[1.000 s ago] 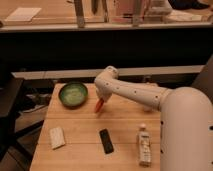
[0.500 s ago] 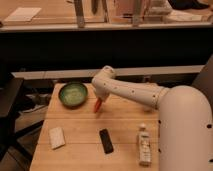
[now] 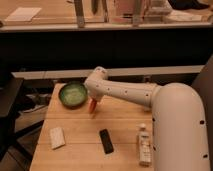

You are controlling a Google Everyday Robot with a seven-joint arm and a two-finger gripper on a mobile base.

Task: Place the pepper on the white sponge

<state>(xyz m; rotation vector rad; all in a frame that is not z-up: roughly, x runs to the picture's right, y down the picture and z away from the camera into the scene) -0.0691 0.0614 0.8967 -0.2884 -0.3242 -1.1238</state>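
Change from half a second ago: the gripper (image 3: 93,103) and the pepper (image 3: 92,107) have shifted slightly toward the picture's left, nearer the green bowl (image 3: 73,94). The same small drift shows against the frame one second ago. The white sponge (image 3: 57,137), black block (image 3: 106,141) and bottle (image 3: 144,146) have not moved.

Writing: the bottle carries a pale label, but nothing on it can be read. No other lettering is visible on the desk (image 3: 120,125).

Pepper: it hangs from the end of the white arm (image 3: 125,92), with the fingers pressed together on its upper end. Its long axis is close to upright and leans a little. The lower tip points down at the desk and slightly toward the picture's left. Whether the tip touches the wood cannot be told.

Position: the pepper is just beside the bowl's right rim, over the back half of the desk. The sponge lies flat near the front left corner, well apart from the pepper. The black block lies between the sponge and the bottle.
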